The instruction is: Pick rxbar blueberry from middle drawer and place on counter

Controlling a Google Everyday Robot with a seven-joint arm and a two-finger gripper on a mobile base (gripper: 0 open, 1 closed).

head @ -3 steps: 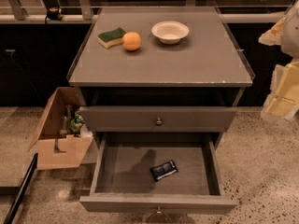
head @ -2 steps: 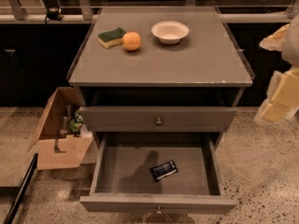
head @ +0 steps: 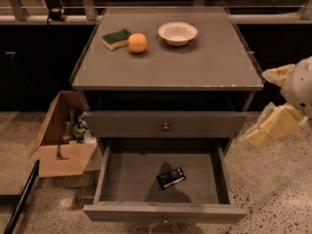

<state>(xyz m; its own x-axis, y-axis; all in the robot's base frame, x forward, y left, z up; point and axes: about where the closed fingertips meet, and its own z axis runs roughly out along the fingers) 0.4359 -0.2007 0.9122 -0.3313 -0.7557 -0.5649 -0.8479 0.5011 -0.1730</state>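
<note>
The rxbar blueberry (head: 170,178), a small dark shiny bar, lies flat on the floor of the pulled-out middle drawer (head: 127,178), right of centre and near the front. The counter (head: 195,62) is the grey cabinet top above it. My gripper (head: 258,106) hangs in the air at the right edge of the view, beside the cabinet's right front corner and well above and right of the bar. Its two pale yellow fingers (head: 275,126) are spread apart with nothing between them.
On the counter's back part sit a green-and-yellow sponge (head: 116,38), an orange (head: 137,42) and a white bowl (head: 177,33). The top drawer (head: 165,124) is closed. An open cardboard box (head: 63,135) stands on the floor left of the cabinet.
My gripper has moved down and slightly left, towards the cabinet's right front corner. The bar and the drawer have not moved.
</note>
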